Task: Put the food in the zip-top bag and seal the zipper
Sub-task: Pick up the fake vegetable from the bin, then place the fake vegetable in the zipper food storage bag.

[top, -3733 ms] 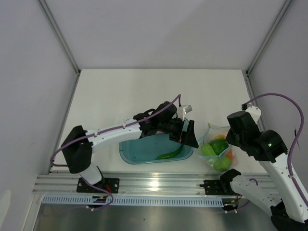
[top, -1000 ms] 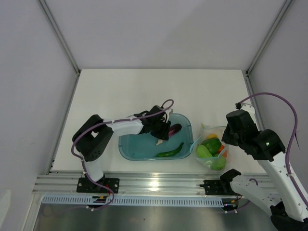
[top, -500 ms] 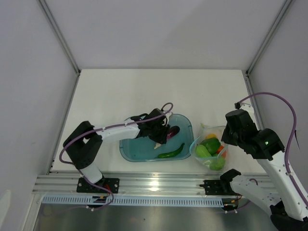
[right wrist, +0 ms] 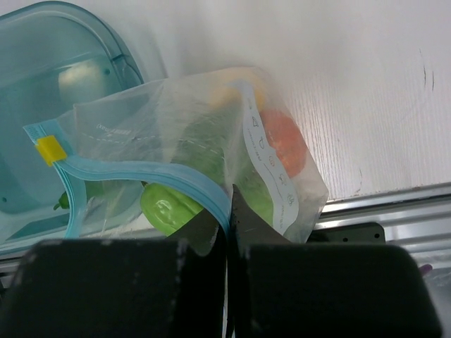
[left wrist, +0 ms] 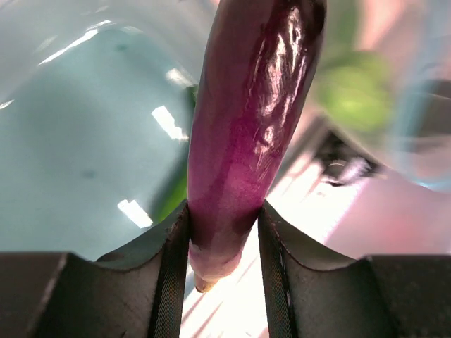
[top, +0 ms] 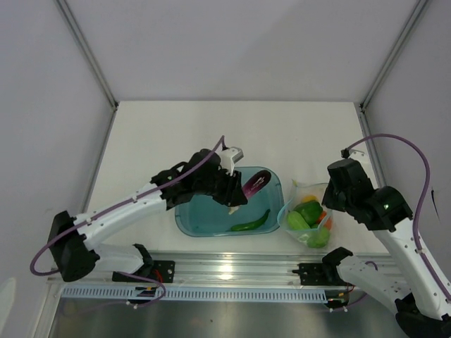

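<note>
My left gripper point(left wrist: 222, 239) is shut on the stem end of the purple eggplant point(left wrist: 246, 127), which points away from the fingers point(left wrist: 171, 282). From above, the eggplant point(top: 255, 184) hangs over the right part of the blue tub point(top: 204, 215), a little left of the zip-top bag point(top: 310, 215). A dark green chili point(top: 250, 223) lies in the tub. My right gripper point(right wrist: 229, 211) is shut on the bag's teal zipper point(right wrist: 141, 172) and holds the mouth open toward the tub. The bag point(right wrist: 211, 134) holds green pieces point(right wrist: 165, 208) and an orange-red one point(right wrist: 282, 141).
The tub's rim point(right wrist: 134, 67) lies close against the bag's mouth. A yellow tab point(right wrist: 48, 150) sits on the zipper's far end. The metal rail point(top: 225, 267) runs along the table's near edge, just below the tub and bag.
The left gripper has risen out of the tub with the eggplant in it, and the left arm has stretched out low to the left. The right gripper and bag have barely moved.
</note>
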### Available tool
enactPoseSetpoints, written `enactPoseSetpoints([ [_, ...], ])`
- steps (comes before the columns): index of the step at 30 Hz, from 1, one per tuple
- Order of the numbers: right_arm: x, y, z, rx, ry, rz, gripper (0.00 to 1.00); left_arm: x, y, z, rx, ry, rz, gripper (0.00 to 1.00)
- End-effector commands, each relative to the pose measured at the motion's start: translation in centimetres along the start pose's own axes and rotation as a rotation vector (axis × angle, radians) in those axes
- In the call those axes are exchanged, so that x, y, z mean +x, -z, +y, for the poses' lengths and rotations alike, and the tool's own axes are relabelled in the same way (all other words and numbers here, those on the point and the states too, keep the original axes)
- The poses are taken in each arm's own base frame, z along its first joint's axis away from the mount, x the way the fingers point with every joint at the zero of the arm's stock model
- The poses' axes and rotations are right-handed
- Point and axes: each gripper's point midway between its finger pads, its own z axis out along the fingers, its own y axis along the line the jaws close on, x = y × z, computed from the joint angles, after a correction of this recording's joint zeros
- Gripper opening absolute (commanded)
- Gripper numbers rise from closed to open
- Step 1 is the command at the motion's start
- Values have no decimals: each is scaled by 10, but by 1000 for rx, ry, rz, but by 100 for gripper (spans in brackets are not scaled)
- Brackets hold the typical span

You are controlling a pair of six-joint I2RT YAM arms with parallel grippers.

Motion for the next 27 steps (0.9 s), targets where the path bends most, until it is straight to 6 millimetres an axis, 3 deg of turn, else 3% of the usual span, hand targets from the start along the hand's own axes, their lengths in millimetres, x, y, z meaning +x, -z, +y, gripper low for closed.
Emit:
enactPoseSetpoints([
  [1, -8, -5, 7, -25, -7, -41, 0, -9, 33, -51, 220, 74, -37, 1],
  [4, -6, -9, 11, -34, -12, -37, 0, 3, 52, -88, 448, 132, 10, 1],
  [11, -2, -19, 15, -33, -2, -31, 0, 10, 73, -125, 617, 261, 29, 1],
  [17, -3, -21, 12, -6, 12, -41, 0, 15, 81, -166, 760, 348, 170, 1],
  [27, -5, -13, 14, -17, 45, -86, 0, 12, 38, -173, 691, 624, 277, 1],
])
